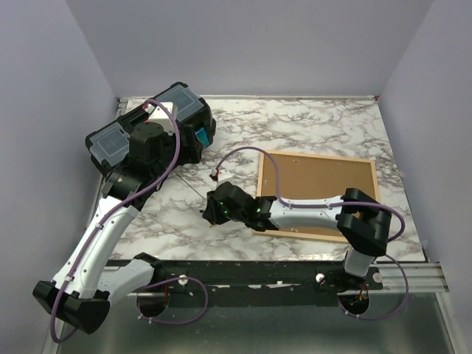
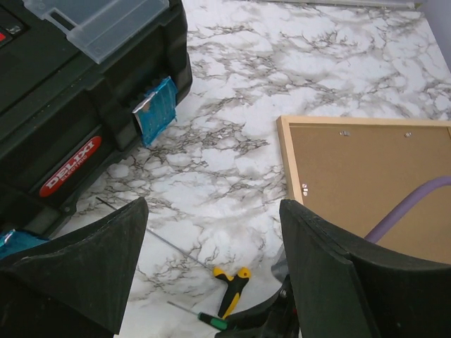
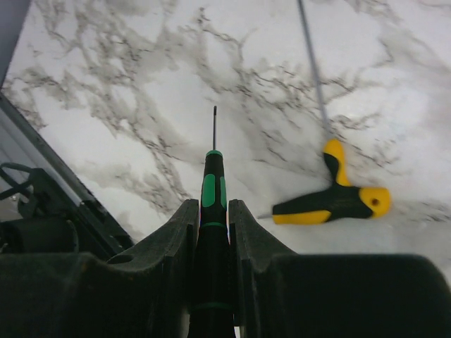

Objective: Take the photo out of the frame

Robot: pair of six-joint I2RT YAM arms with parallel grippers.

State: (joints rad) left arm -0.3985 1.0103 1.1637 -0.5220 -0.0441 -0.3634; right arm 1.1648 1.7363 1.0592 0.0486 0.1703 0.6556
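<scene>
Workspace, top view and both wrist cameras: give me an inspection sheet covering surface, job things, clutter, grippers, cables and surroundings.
Surface: marble table, no spills seen.
Job's things: frame lies face down, brown backing board facing up; photo not seen.
Clutter: black toolbox at the far left; yellow T-handle key lying on the table.
Grippers: left gripper open, empty; right gripper shut on a green screwdriver.
Cables: purple cable crosses over the backing board; others run along the arms.
Surroundings: plain pale walls on three sides.
</scene>
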